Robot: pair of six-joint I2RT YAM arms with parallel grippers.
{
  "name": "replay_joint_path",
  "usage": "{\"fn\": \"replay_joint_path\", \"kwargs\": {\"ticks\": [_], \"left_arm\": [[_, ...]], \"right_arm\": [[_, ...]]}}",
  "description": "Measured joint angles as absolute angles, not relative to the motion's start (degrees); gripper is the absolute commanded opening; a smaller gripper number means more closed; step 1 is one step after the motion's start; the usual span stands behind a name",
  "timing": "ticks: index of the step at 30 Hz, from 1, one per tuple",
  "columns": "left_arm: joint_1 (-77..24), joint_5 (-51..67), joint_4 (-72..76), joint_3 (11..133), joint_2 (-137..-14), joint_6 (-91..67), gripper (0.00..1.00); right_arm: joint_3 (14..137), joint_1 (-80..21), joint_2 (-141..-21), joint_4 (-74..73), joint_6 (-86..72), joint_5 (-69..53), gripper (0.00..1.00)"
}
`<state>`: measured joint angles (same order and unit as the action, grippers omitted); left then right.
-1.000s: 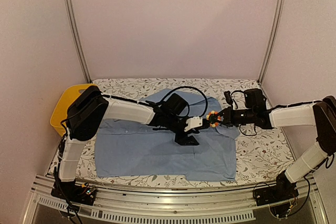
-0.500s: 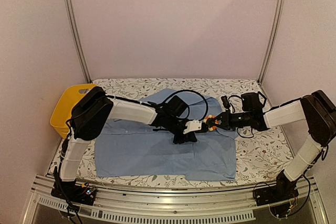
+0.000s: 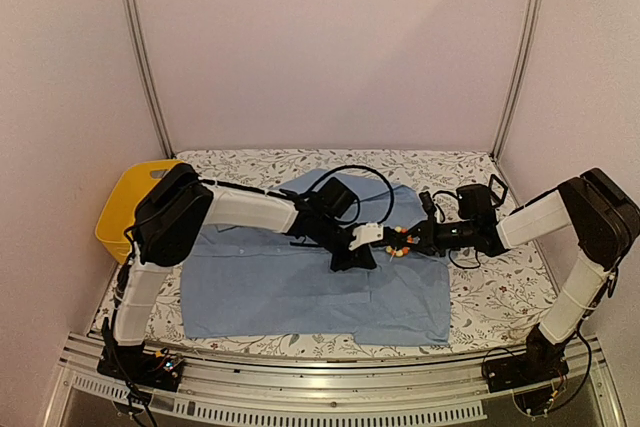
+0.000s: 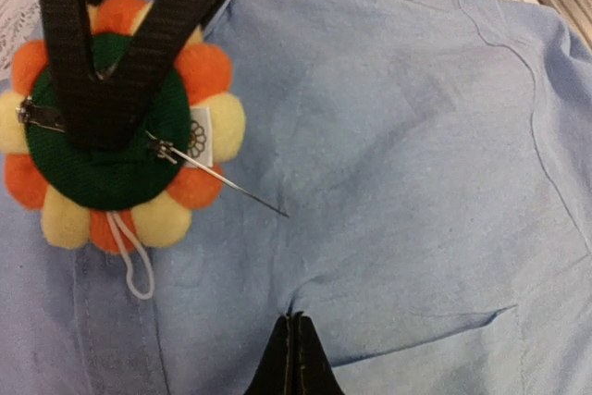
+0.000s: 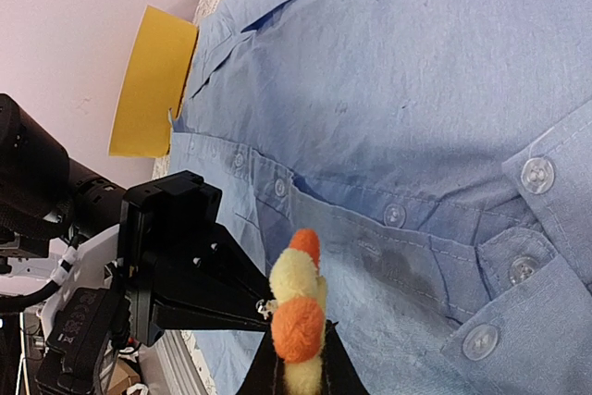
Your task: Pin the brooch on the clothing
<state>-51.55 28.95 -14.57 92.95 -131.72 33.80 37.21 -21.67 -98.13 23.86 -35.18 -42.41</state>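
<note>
- Left hand [image 4: 292, 344]: fingers pressed together, tips down on the shirt [image 4: 407, 136] at the point where creases met. Whether cloth was caught between them could not be told.
- Right hand [image 4: 104, 80]: two black fingers clamped on the brooch [image 4: 116, 178], gripping across its green back.
- Brooch: flower-shaped, orange and pale yellow petals, green fabric back turned toward the left wrist camera. It was held over the shirt front, beside the button placket, with a small white loop hanging below.
- Pin needle [image 4: 242, 193]: open, swung clear of the back. Its long axis ran from the hinge on the green disc slantwise out past the petals, the tip over bare blue cloth, close to the surface; contact could not be told.
- Key relation: in the top view the brooch sat just beside the left hand, on that hand's right, between the two hands. The needle tip aimed at the patch of cloth just beyond the left fingertips. The right hand, as carrier, was the nearer one; judged, the next move called for driving the needle along its own axis through cloth steadied by the left hand.
- Shirt: light blue, spread flat on the worktop [image 3: 500, 292], collar at the right side.
- Basket [image 3: 118, 205]: yellow, at the worktop's left edge, well apart from the work.
</note>
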Motion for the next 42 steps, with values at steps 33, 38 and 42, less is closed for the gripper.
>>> {"fn": "replay_joint_path", "kwargs": {"ticks": [33, 38, 42], "left_arm": [[-52.21, 29.56, -8.38, 86.3, -128.29, 34.98, 0.36], [-52.62, 29.15, -5.78, 84.03, -128.77, 33.82, 0.16], [-52.73, 28.49, -4.47, 83.72, -129.03, 32.84, 0.0]], "right_arm": [[36.67, -23.83, -100.18, 29.15, -40.56, -43.53, 0.0], [36.67, -23.83, -100.51, 29.28, -40.99, -43.18, 0.0], [36.67, -23.86, -100.9, 29.45, -41.23, -43.13, 0.0]]}}
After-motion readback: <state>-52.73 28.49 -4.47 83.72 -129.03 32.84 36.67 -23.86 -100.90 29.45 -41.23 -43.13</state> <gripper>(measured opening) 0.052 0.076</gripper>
